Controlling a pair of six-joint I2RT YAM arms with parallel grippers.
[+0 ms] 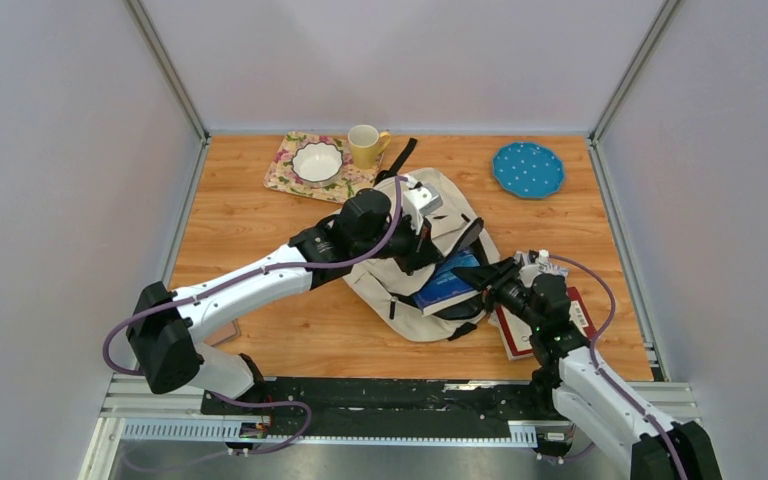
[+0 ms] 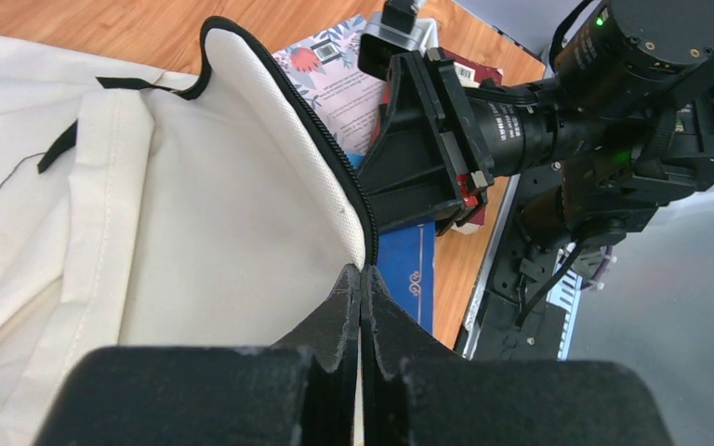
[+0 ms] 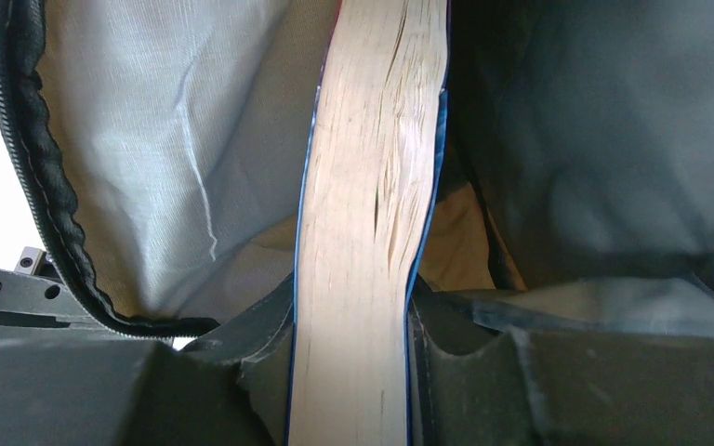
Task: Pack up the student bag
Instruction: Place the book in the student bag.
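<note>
Student bag (image 1: 390, 290) is laid flat in the middle of the wooden table (image 1: 260, 220), its mouth turned toward the right arm. It is judged soft and light: the cream cloth sags and folds wherever it is not propped, so the mouth can be expected to fall shut if let go. The firmest hold is offered by the zipper rim (image 2: 330, 158), and it is taken there: the left gripper (image 2: 363, 290) is clenched on that rim, jaws fully together, and the flap is held up. The right gripper (image 3: 353, 321) is clamped on a thick blue book (image 3: 367, 177), which is partly inside the dark lining (image 3: 604, 149). The book is judged stiff and heavy beside the cloth.

Room is tight at the mouth. Zipper teeth lie close on the book's left and lining folds on its right, so a corner could be snagged. A red book (image 1: 582, 318) is seen just beside the bag, under the right arm. A blue plate (image 1: 528, 168), a yellow mug (image 1: 365, 147) and a bowl (image 1: 317, 160) on a mat (image 1: 285, 180) are set along the far edge.
</note>
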